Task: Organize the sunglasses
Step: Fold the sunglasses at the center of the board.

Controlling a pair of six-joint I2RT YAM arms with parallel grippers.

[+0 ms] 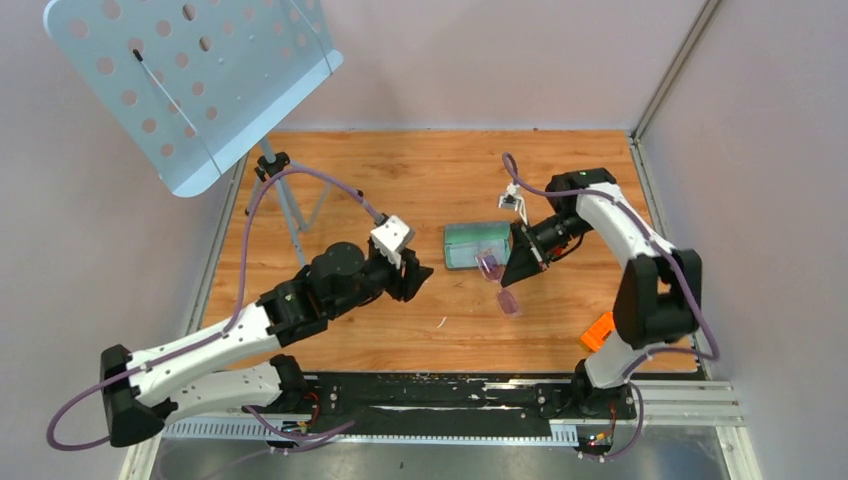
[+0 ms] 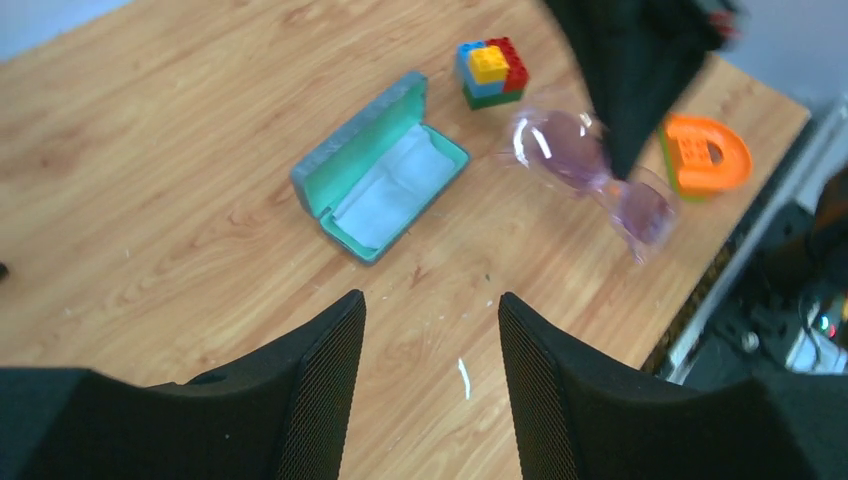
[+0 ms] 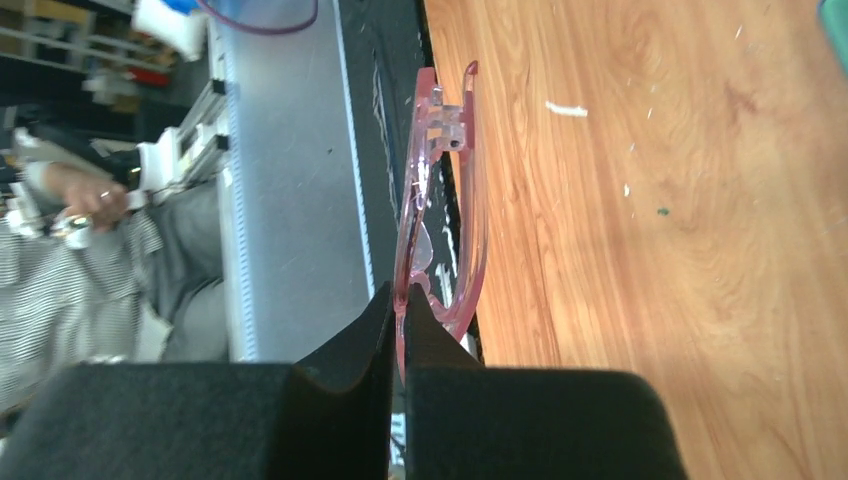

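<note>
The sunglasses, with a translucent purple-pink frame, hang in the air from my right gripper, just right of the open grey case. In the right wrist view the jaws are shut on the sunglasses, seen edge on. The left wrist view shows the sunglasses folded under the right gripper's black fingers, and the case lying open with the pale cloth in its teal inside. My left gripper is open and empty, hovering left of the case.
A stack of coloured toy bricks stands to the right of the case. An orange D-shaped piece lies near the table's right edge, also seen in the top view. A music stand rises at the back left. A white scrap lies below my left gripper.
</note>
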